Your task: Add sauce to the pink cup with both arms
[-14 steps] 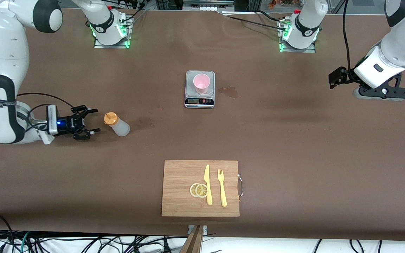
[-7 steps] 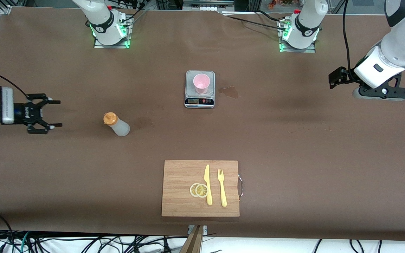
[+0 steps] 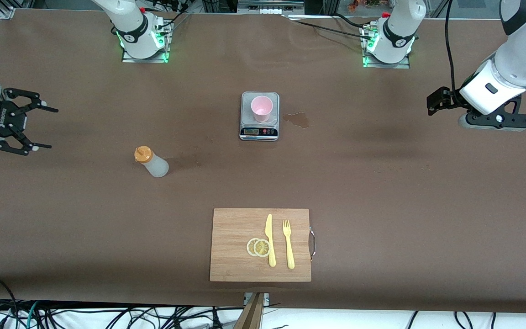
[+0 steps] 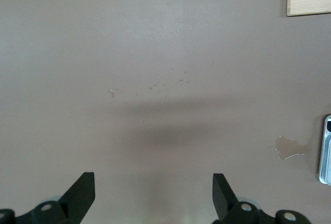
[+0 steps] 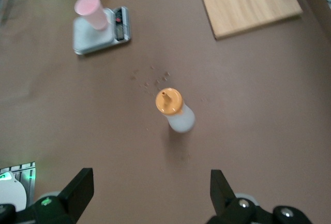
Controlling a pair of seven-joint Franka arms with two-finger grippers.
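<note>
Bare table (image 3: 381, 183) around sauce bottle (image 3: 152, 162) (standing alone)

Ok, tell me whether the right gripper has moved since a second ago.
Yes. The right gripper, open, has pulled away from the sauce bottle toward the right arm's end of the table.

High front camera and both wrist cameras share the scale (image 3: 259, 116).

Robotics lab: two bolted-down arm bases (image 3: 142, 36) on a brown-covered table (image 3: 381, 183), loose cables (image 3: 107, 315) below.
</note>
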